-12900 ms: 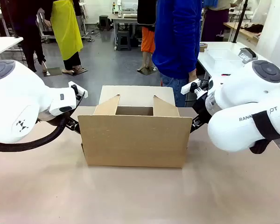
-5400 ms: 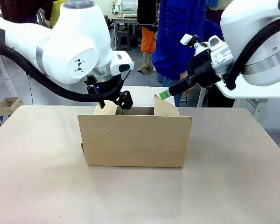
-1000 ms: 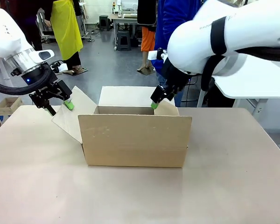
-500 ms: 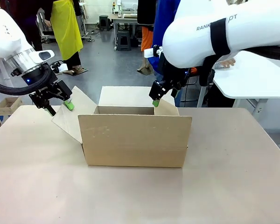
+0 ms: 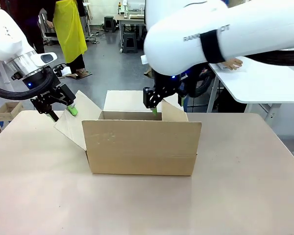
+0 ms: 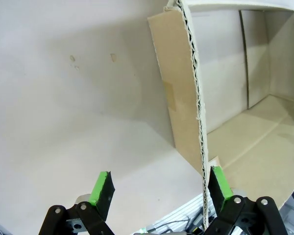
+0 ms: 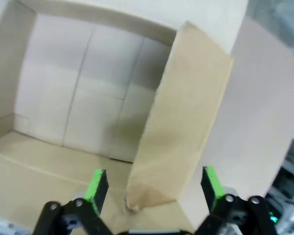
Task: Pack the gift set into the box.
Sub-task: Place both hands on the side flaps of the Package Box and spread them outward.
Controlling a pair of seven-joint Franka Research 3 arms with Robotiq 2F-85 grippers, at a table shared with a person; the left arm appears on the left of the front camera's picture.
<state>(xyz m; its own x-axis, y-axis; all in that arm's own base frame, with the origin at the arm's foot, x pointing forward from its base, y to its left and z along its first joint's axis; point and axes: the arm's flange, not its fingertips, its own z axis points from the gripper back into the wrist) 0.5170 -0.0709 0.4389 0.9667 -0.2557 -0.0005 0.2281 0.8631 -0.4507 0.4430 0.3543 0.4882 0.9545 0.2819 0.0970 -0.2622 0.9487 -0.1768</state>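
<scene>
Corrugated brown cardboard makes up the box [image 5: 142, 147], which sits at the middle of the worktop [image 5: 137, 210]. It is open on top, and its floor is bare in both wrist views. I judge it light and fairly stiff in the walls. The flaps should hinge freely on their creases, and a thin edge would likely crush or slip under a hard pinch. The sensible hold is near a flap's free edge, pads flat on both faces, or a plain push against one face. With so little weight, the whole box may slide on the smooth worktop under a sideways shove.

At 9 o'clock the left flap [image 5: 78, 121] leans outward and down. The left arm [image 5: 10, 39] reaches in low from that side, wrist tilted. The left jaws stand wide apart astride the flap's raw edge, which lies just beside one green pad [image 6: 218, 182] and well apart from the other. Nothing is clamped.

At 3 o'clock the right flap [image 5: 174, 112] stands nearly upright. The right arm [image 5: 176, 39] arches over the far side near 1 o'clock, wrist pointing down. The right jaws hang open around that flap, a pad [image 7: 96, 184] on either side, neither clearly touching it.
</scene>
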